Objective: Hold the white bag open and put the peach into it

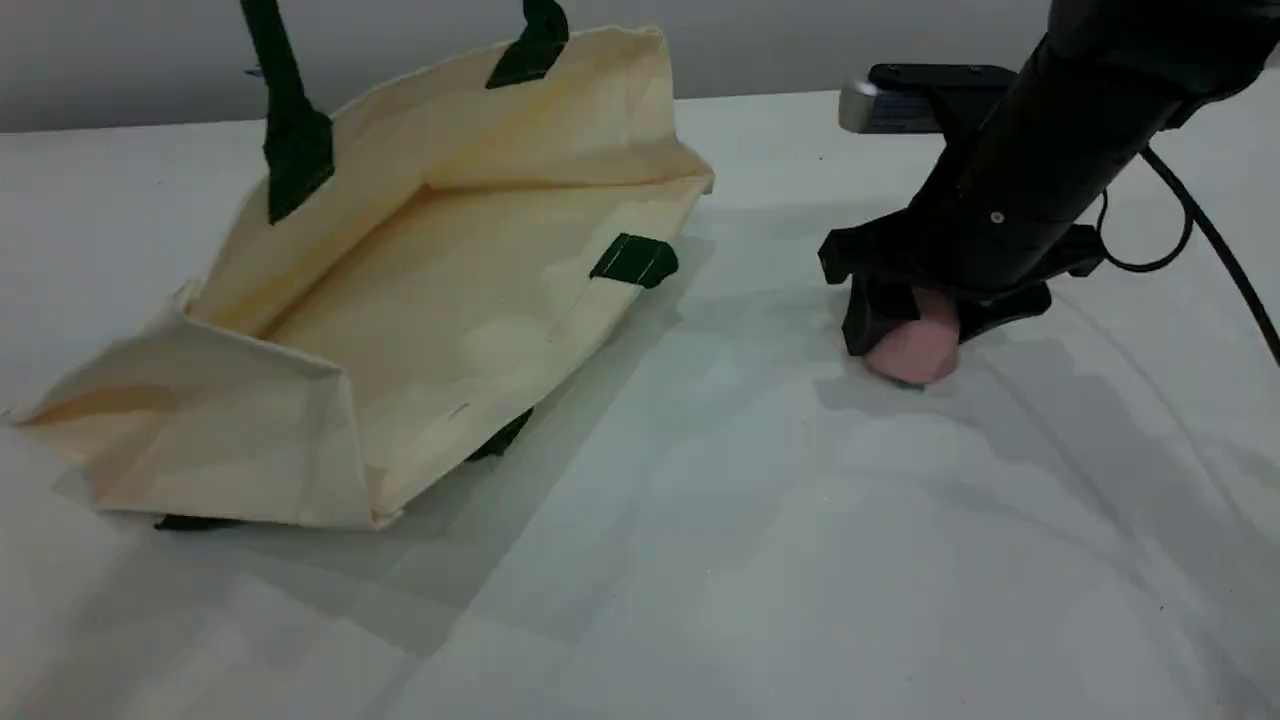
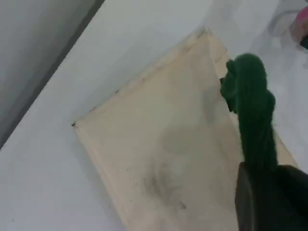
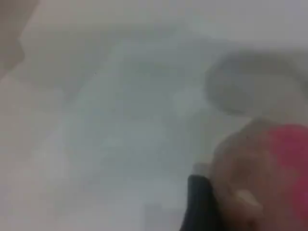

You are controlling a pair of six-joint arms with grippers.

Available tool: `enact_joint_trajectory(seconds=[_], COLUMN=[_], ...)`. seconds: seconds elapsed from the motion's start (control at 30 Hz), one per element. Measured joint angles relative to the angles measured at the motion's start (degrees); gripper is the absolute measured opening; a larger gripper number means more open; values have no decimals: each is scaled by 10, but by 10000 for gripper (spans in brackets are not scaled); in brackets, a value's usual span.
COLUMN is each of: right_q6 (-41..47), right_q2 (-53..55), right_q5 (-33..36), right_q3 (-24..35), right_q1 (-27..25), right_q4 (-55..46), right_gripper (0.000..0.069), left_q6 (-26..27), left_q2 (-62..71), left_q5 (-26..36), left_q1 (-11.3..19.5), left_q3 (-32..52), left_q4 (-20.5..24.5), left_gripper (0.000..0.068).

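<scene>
The white bag (image 1: 430, 290) lies on its side on the left of the table, mouth gaping toward the front right. Its dark green handle (image 1: 290, 130) is pulled taut up past the scene view's top edge. In the left wrist view that handle (image 2: 252, 106) runs into my left gripper (image 2: 269, 202), which is shut on it above the bag (image 2: 159, 139). The peach (image 1: 912, 352) rests on the table at the right. My right gripper (image 1: 920, 325) straddles it with a finger on each side. In the right wrist view the peach (image 3: 264, 173) presses against the dark fingertip (image 3: 199, 207).
The white table (image 1: 700, 550) stretches between bag and peach. The right arm's black cable (image 1: 1200, 230) loops down at the far right. The bag's second handle (image 1: 535, 45) stands at its far rim. A grey wall closes the back.
</scene>
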Motion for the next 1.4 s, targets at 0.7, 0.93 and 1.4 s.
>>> enact_joint_trajectory(seconds=[0.7, 0.93, 1.4], right_q6=[-1, -51, -259], right_q2=[-144, -187, -195], right_q5=[158, 177, 156], right_q3=[-73, -73, -73], right_q1=[1, 16, 140], right_q4=[-133, -115, 4], right_gripper=[421, 421, 421], left_q6=[0, 0, -4], left_q2=[0, 0, 5], left_q5=[-6, -12, 13], left_q1=[0, 0, 0], left_q3=[0, -33, -64], left_q4=[5, 6, 2], left_gripper=[87, 87, 87])
